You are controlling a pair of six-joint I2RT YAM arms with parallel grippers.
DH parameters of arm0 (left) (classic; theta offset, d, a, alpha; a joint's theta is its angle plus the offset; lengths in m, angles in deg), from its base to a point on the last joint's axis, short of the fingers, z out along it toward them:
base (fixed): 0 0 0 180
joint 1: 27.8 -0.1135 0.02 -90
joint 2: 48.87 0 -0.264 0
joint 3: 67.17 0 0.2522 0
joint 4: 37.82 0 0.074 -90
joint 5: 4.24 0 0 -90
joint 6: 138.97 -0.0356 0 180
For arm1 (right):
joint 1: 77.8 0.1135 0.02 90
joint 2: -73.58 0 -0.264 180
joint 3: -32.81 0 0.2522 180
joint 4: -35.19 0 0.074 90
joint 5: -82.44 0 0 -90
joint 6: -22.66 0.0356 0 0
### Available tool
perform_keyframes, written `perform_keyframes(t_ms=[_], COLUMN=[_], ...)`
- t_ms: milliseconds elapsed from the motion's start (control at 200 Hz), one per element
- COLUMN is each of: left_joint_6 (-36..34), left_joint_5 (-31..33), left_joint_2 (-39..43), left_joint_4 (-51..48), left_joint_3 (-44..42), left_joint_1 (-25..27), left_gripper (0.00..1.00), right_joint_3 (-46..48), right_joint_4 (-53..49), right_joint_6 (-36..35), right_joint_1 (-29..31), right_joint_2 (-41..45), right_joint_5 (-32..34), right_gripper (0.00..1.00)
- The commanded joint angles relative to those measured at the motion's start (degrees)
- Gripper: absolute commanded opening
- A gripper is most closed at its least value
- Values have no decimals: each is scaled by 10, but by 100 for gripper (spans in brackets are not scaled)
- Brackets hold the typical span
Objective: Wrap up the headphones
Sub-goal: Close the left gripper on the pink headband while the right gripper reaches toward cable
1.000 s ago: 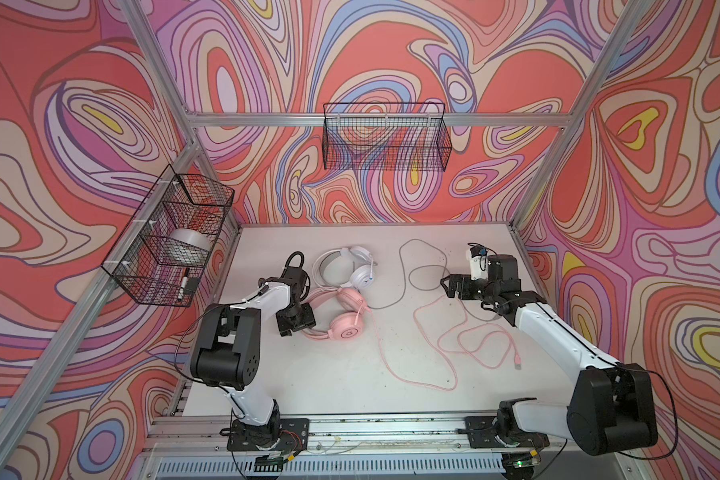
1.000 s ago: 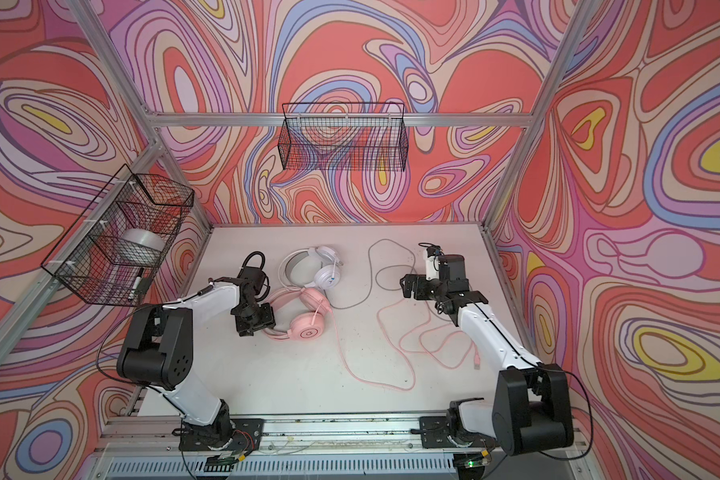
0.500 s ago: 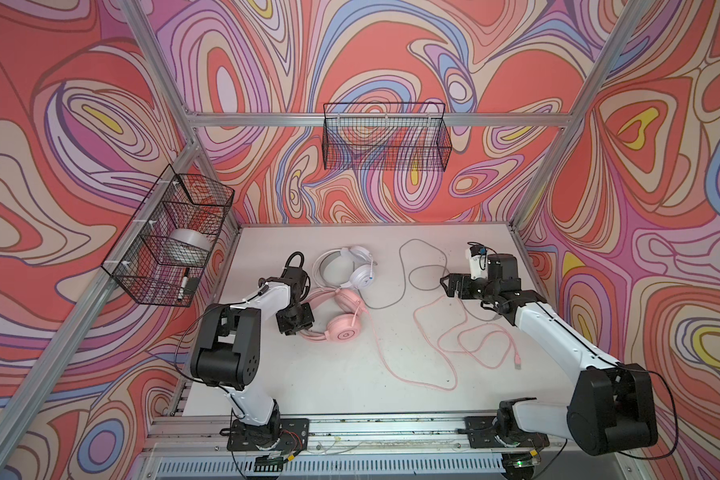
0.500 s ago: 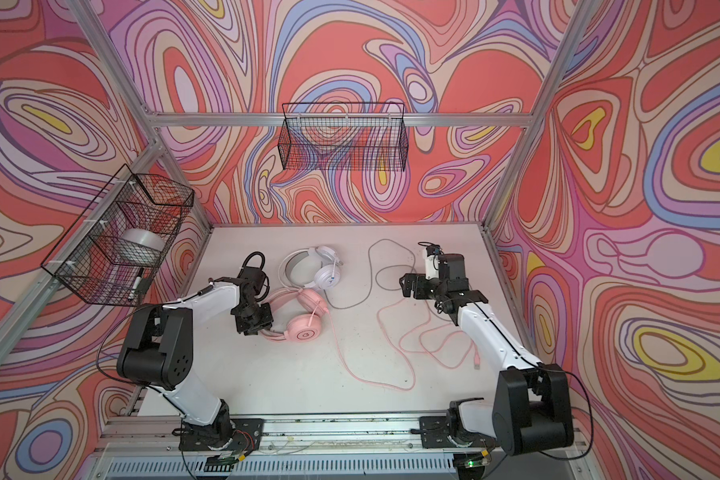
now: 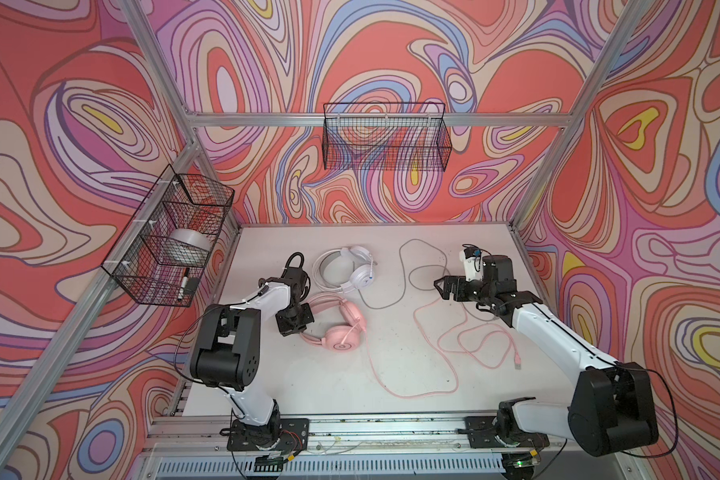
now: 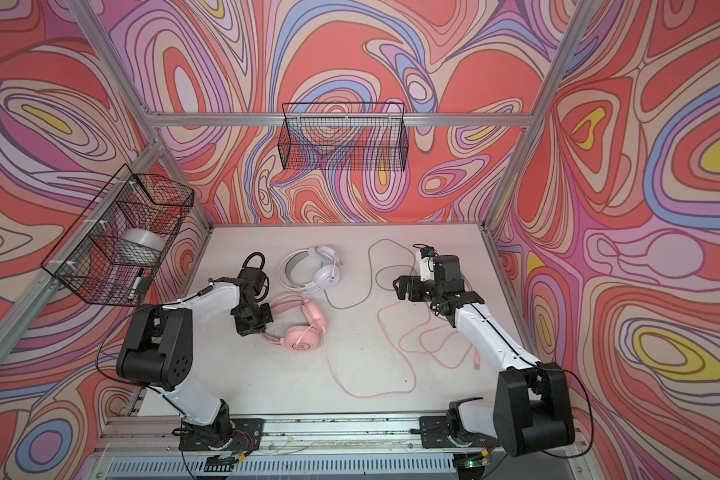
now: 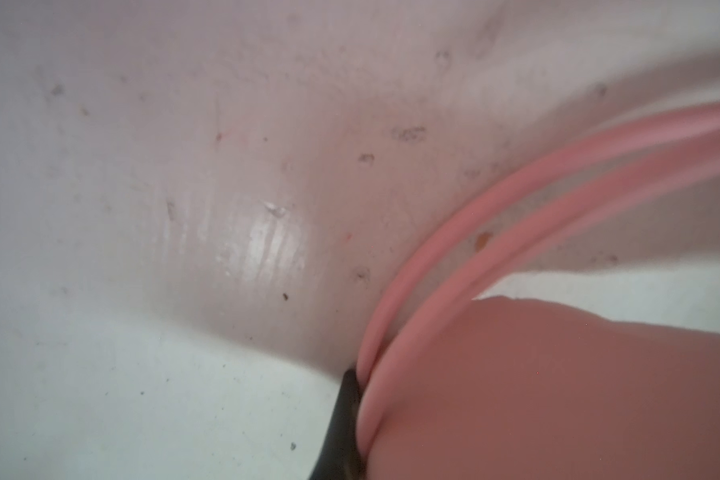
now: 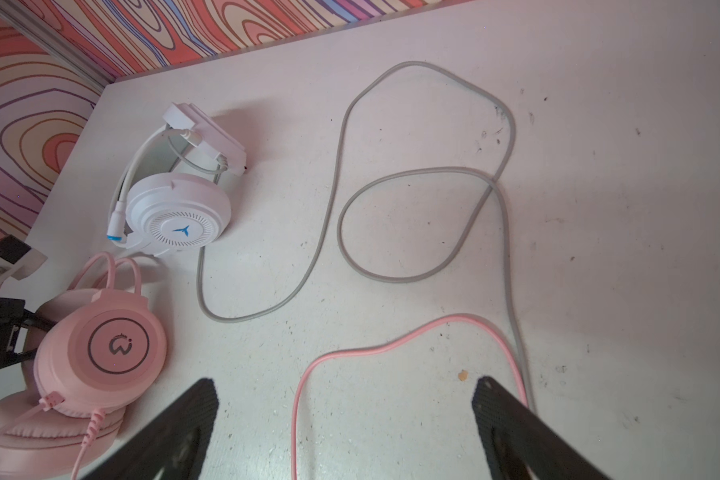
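Pink headphones [image 5: 344, 338] lie left of centre on the tabletop [image 5: 308, 386], headband clamped by the closed left pincer [image 5: 299, 326]. Hold it steady while the open, empty right pincer [image 8: 346, 390] collects the pink cable [image 5: 445, 345].

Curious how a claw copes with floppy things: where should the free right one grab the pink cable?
Likely from straight above, on the bare arc of the pink cable by the open right gripper: there it lies flat, a single strand, clear of the grey cable it nears farther on.
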Motion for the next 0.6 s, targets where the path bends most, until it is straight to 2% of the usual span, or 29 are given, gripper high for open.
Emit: perform_keyframes(t_ms=[0,180,591], left_joint_6=[-6,4,60], left_joint_5=[8,5,-27], left_joint_2=[21,54,114], left_joint_4=[-42,-58,-83], left_joint_3=[5,22,86], left_joint_1=[2,2,1], left_gripper=[0,0,0], right_joint_3=[13,18,22], right_joint_4=[17,26,27], right_joint_6=[7,17,-15], right_joint_1=[10,36,117], right_joint_2=[-8,-23,-45], right_joint_5=[-16,-37,-104], right_gripper=[98,98,99])
